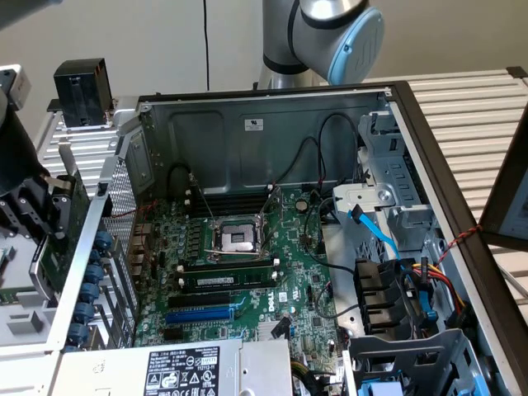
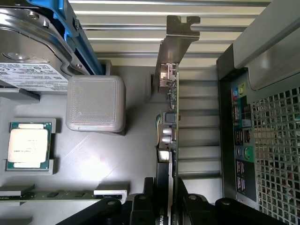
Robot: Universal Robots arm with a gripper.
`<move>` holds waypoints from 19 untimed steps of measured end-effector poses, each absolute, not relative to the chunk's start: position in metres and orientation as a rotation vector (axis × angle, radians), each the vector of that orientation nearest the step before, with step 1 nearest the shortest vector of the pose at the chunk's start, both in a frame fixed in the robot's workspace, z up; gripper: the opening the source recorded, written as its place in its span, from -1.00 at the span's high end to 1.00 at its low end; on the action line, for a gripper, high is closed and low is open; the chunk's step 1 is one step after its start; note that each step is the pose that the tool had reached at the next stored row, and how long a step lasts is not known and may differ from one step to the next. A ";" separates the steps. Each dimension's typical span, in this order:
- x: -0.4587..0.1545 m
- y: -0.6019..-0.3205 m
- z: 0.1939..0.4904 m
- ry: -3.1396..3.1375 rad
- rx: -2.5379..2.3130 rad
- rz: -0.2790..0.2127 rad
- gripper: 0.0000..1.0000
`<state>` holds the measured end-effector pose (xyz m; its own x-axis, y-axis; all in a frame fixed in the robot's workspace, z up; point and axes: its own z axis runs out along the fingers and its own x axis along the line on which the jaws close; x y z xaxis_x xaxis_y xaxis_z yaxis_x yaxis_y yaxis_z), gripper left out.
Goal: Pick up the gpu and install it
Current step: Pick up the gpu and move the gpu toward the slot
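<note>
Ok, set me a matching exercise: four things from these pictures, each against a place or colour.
Things:
1. gpu
2. processor chip
3. SATA cable
4. memory stick

Place or colour:
A. blue
B. seated in a slot on the motherboard
C. edge-on between the jaws
D. lying in a recess of the grey tray

Pairs: 1-C, 2-D, 3-A, 4-B.

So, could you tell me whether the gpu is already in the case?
Out: the end effector grips the gpu outside the case, beside the rear panel.
</note>
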<state>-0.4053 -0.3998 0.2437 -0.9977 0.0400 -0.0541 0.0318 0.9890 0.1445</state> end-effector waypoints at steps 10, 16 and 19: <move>-0.405 -0.400 0.244 3.146 0.062 0.222 0.44; -0.405 -0.400 0.245 3.193 0.049 0.187 0.44; -0.405 -0.400 0.244 3.198 0.034 0.148 0.44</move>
<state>-0.4047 -0.4000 0.2445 -0.9980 0.0182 0.0611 0.0238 0.9955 0.0918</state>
